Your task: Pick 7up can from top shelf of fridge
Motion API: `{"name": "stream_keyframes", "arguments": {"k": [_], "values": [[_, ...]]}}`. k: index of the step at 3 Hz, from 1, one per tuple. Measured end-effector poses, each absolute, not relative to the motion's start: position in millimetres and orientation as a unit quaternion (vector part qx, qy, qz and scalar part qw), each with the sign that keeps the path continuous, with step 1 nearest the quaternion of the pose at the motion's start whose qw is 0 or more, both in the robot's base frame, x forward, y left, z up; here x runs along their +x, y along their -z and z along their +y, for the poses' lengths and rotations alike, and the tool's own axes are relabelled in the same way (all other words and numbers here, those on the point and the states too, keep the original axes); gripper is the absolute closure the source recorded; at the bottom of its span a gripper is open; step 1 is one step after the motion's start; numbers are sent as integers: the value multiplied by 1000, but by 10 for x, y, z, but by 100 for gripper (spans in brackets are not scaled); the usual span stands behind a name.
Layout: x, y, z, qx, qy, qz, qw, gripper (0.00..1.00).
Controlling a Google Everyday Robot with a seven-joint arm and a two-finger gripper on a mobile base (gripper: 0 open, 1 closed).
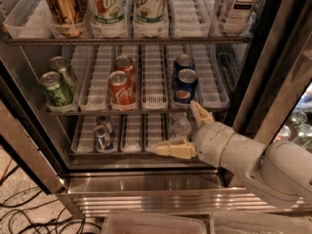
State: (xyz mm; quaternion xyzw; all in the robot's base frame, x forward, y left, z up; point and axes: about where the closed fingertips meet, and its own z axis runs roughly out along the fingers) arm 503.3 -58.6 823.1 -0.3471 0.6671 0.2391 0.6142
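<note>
Two tall white-and-green 7up cans stand side by side on the top shelf (126, 40) of the open fridge (146, 184), one (108, 6) left of the other (150, 5). A gold-brown can (62, 6) stands to their left. My gripper (183, 130) is low at the right, in front of the bottom rack, far below the 7up cans. Its two cream fingers (175, 150) are spread wide apart and hold nothing.
A tea bottle (239, 4) stands at the top right. The middle rack holds two green cans (56, 87), two red cola cans (121, 84) and two blue Pepsi cans (185, 82). The bottom rack holds small cans (103, 133). Clear bins (156, 223) sit below; cables (29, 213) lie on the floor.
</note>
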Motion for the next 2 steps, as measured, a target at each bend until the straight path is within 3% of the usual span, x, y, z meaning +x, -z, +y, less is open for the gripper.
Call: {"name": "stream_keyframes", "arguments": {"k": [2], "values": [[4898, -8789, -815, -320, -214, 658, 647, 0]]}}
